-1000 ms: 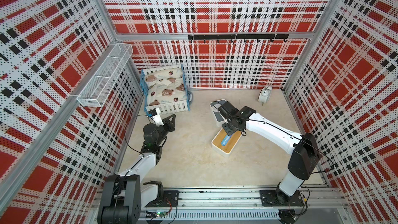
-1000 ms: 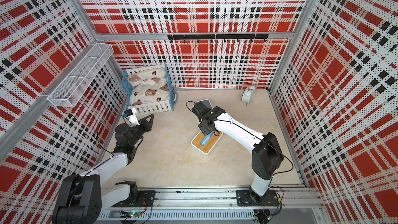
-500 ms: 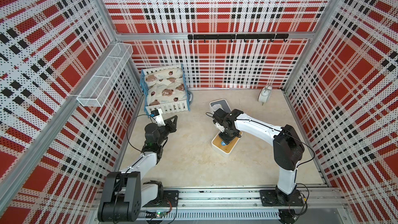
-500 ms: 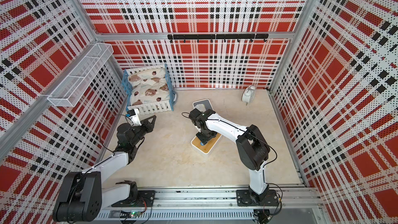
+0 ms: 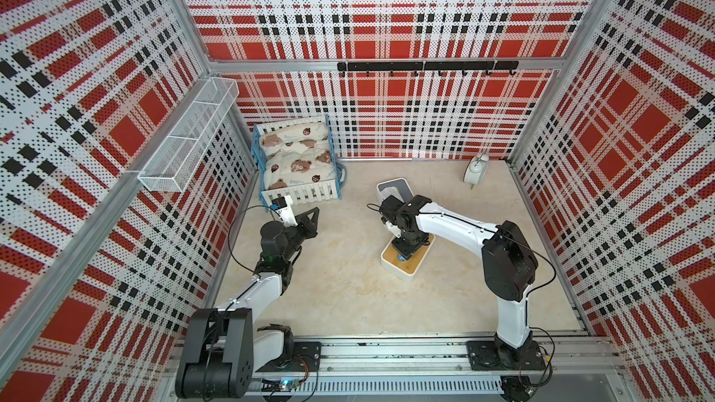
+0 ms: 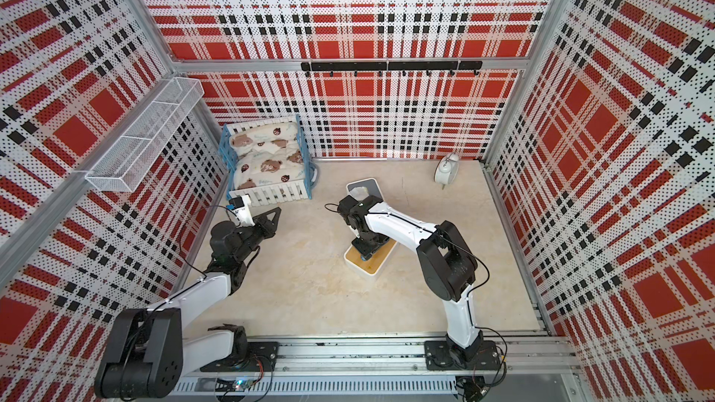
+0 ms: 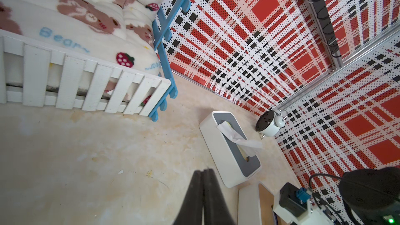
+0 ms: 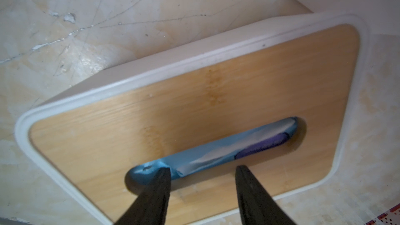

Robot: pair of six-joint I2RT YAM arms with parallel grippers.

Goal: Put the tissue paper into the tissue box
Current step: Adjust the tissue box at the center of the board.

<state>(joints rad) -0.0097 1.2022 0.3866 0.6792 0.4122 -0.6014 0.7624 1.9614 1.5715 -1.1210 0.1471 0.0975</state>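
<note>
The tissue box [image 8: 194,96], white with a wooden lid, lies mid-floor in both top views [image 5: 390,256] [image 6: 354,257]. Blue-wrapped tissue paper [image 8: 216,154] sits down in the lid's slot, with a speck of blue showing in a top view [image 5: 402,259]. My right gripper [image 8: 203,169] hangs open just above the slot, pointing down [image 5: 408,247]; one fingertip is at the blue end, and nothing is held between the fingers. My left gripper [image 7: 204,170] is shut and empty, hovering over the floor by the toy bed [image 5: 314,212].
A second white box with a grey lid [image 7: 229,159] and white tissue [image 7: 238,139] sticking out lies just behind the wooden one. A toy bed [image 5: 298,160] fills the back left corner and a white alarm clock [image 5: 475,172] the back right. A wire basket [image 5: 185,141] hangs on the left wall.
My right gripper has opened wider and come down lower over the box. The blue tissue paper now lies in the slot. The left arm has barely moved.
</note>
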